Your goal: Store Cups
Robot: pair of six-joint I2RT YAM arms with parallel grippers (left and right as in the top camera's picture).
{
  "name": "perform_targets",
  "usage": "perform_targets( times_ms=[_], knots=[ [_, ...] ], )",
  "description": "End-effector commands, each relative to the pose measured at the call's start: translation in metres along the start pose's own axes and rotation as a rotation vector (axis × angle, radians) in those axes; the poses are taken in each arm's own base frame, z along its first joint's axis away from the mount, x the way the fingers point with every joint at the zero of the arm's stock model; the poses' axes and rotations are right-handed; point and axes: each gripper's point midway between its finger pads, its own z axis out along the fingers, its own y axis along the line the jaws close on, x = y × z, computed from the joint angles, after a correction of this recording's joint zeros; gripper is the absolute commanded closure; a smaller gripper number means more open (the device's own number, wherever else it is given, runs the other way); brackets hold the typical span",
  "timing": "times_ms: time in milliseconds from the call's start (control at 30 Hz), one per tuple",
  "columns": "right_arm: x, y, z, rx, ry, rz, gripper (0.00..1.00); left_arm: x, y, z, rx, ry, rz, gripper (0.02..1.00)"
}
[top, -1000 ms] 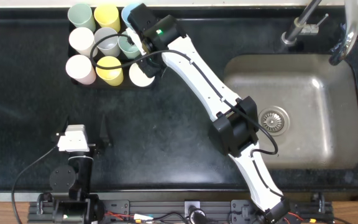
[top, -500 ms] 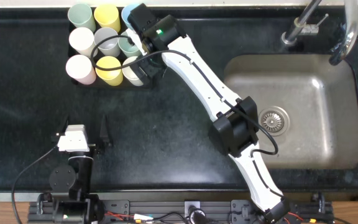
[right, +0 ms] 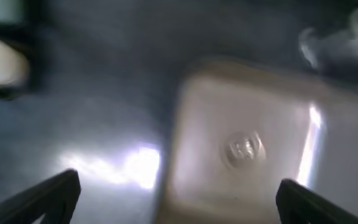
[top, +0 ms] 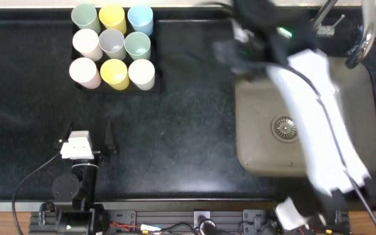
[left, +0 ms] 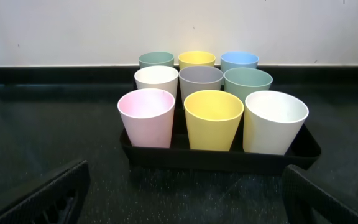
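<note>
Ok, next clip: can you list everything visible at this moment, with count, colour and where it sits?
cups: nine; two green, two yellow, two white, one blue, one grey, one pink; upright in three rows of three in the tray
tray: one, black, on the counter's back left part
counter: one, black, across the scene
sink: one, steel, set into the counter at the right
drain: one, metal, in the sink floor
faucet: one, metal, behind the sink
left gripper: one, black, open, facing the tray from the front
right gripper: one, black, open, above the sink's left rim
</note>
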Motion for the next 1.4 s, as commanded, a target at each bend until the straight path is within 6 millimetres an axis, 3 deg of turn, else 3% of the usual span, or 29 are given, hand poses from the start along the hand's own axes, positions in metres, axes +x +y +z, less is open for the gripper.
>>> perform_targets(
  times_ms=[33, 100, 200, 367, 467, 567, 667, 833, 1033, 1233, 1400],
  knots=[
    [0.093, -0.041, 0.029, 0.087, 0.077, 0.25, 0.003, -0.001, -0.002, 0.0, 0.011, -0.004, 0.015, 0.018],
    [0.105, -0.055, 0.037, 0.075, -0.047, 0.396, 0.003, -0.001, -0.002, 0.0, 0.011, -0.005, 0.015, 0.018],
    [0.094, -0.088, 0.038, 0.073, -0.372, 0.514, 0.003, -0.001, -0.002, 0.0, 0.011, -0.005, 0.015, 0.018],
    [0.068, -0.129, 0.003, 0.06, -0.958, 0.626, 0.003, -0.001, -0.002, 0.0, 0.011, -0.004, 0.015, 0.018],
    [0.074, -0.135, -0.018, 0.04, -1.202, 0.646, 0.005, -0.001, -0.002, 0.0, 0.011, -0.004, 0.015, 0.02],
    [0.093, -0.129, -0.015, 0.011, -1.319, 0.641, 0.003, -0.001, -0.002, 0.0, 0.011, -0.005, 0.015, 0.02],
    [0.11, -0.126, 0.002, 0.012, -1.325, 0.642, 0.003, -0.001, -0.002, 0.0, 0.011, -0.004, 0.015, 0.018],
    [0.14, -0.12, 0.061, 0.035, -1.189, 0.641, 0.003, -0.001, -0.002, 0.0, 0.011, -0.004, 0.015, 0.018],
    [0.196, -0.108, 0.143, 0.096, -0.769, 0.616, 0.003, -0.001, -0.002, 0.0, 0.011, -0.005, 0.015, 0.018],
    [0.192, -0.11, 0.135, 0.094, -0.81, 0.623, 0.003, -0.001, -0.002, 0.0, 0.011, -0.004, 0.015, 0.018],
    [0.173, -0.115, 0.092, 0.065, -1.012, 0.631, 0.007, -0.001, -0.002, 0.0, 0.011, -0.005, 0.015, 0.018]
  ],
)
